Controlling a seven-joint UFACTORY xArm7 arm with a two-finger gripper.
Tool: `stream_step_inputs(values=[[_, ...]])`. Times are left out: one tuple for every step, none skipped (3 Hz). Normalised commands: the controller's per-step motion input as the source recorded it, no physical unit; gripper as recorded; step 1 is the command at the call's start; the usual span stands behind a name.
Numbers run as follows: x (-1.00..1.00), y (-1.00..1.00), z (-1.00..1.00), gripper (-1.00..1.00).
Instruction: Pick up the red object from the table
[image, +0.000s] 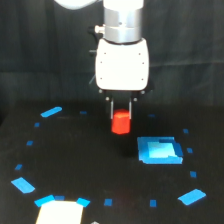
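The red object is a small red-orange cylinder in the middle of the exterior view. My gripper hangs straight down from the white arm body, and its two thin dark fingers stand on either side of the cylinder's top. The jaws appear closed on it. The cylinder looks slightly above the black table, though the gap under it is hard to judge. The blue square patch lies on the table toward the exterior view's right of the cylinder.
Small blue tape marks dot the table, including a slanted strip at the left, one at the lower left and one at the lower right. A bright white-and-blue piece sits at the bottom edge.
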Motion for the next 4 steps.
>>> stream_step_inputs(values=[[0.16, -0.02, -1.00, -1.00], [-0.38, -0.09, -1.00, -1.00], [-0.34, -0.54, 0.50, -1.00], [-0.01, 1.00, 1.00, -1.00]])
